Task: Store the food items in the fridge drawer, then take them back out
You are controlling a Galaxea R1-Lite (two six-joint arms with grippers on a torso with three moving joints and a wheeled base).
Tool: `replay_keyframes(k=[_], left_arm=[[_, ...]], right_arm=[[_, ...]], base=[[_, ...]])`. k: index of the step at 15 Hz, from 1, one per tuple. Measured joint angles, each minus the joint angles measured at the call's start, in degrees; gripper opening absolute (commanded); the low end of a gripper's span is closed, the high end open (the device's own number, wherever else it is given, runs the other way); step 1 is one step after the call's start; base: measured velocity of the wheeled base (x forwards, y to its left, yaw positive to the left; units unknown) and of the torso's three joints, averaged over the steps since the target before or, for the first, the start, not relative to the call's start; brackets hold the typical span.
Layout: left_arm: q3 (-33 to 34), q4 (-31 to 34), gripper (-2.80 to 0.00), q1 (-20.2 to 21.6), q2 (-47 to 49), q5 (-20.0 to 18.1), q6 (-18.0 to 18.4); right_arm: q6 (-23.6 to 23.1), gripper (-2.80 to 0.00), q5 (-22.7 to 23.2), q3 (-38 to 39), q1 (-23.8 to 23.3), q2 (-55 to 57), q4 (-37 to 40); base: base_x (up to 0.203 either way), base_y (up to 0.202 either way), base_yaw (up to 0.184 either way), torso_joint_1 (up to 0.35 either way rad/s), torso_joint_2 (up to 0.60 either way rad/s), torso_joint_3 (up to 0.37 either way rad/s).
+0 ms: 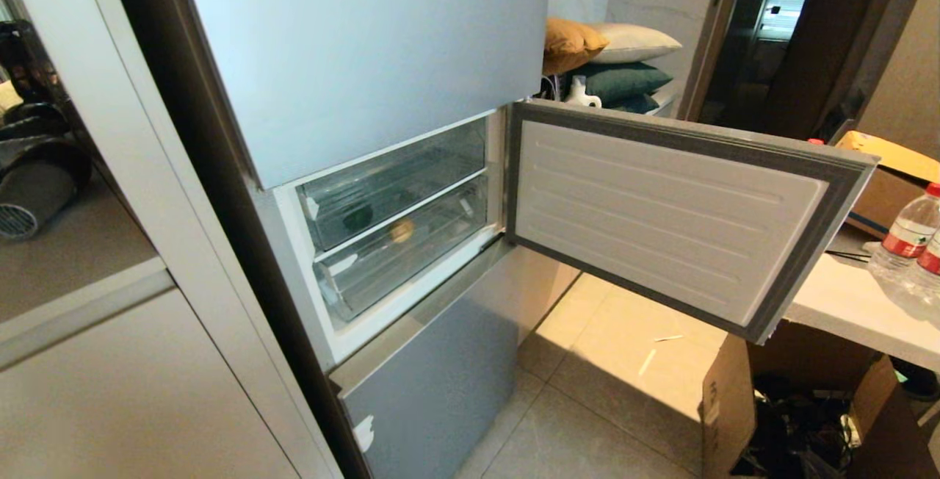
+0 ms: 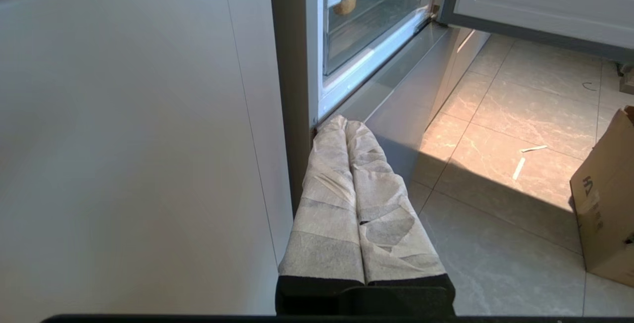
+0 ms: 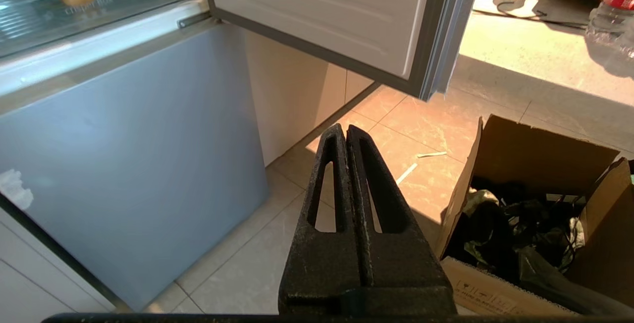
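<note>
Item: middle fridge compartment, door point(image 1: 661, 214) swung open to the robot's right. Two clear drawers are seen inside, both pushed in.
Contents: green bell pepper point(image 1: 358, 216) is lodged in the lower drawer; golden-brown lump point(image 1: 402, 230) is seen at the top of the lower drawer point(image 1: 404, 258), just beside the dividing rail.
Progress: storing is judged done; retrieval is judged not yet begun.
Left gripper point(image 2: 345, 124): cloth-wrapped jaws closed, nothing held, low beside the fridge's edge.
Right gripper point(image 3: 345, 130): black jaws closed, nothing held, low above the floor.
Surroundings: cardboard box point(image 3: 535, 204) on the floor; water bottles point(image 1: 910, 233) on the table point(image 1: 830, 299); pillows point(image 1: 609, 60) behind.
Obstructions: the closed drawer fronts must be passed; the open door narrows the right-hand approach.
</note>
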Motion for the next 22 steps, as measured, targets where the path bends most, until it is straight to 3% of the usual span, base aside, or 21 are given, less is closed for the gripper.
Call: replay_keyframes(k=[12,22], left_arm=[[0.0,0.1,-2.8,0.0,0.0,0.0,0.0],[0.0,0.1,-2.8,0.0,0.0,0.0,0.0]], right_arm=[[0.2,-2.8,0.0,0.0,0.0,0.0,0.0],[0.2,-2.8,0.0,0.0,0.0,0.0,0.0]], base=[[0.0,0.0,0.0,-0.149,0.35,0.193],[0.0,0.0,0.0,-0.213,0.53,0.316]])
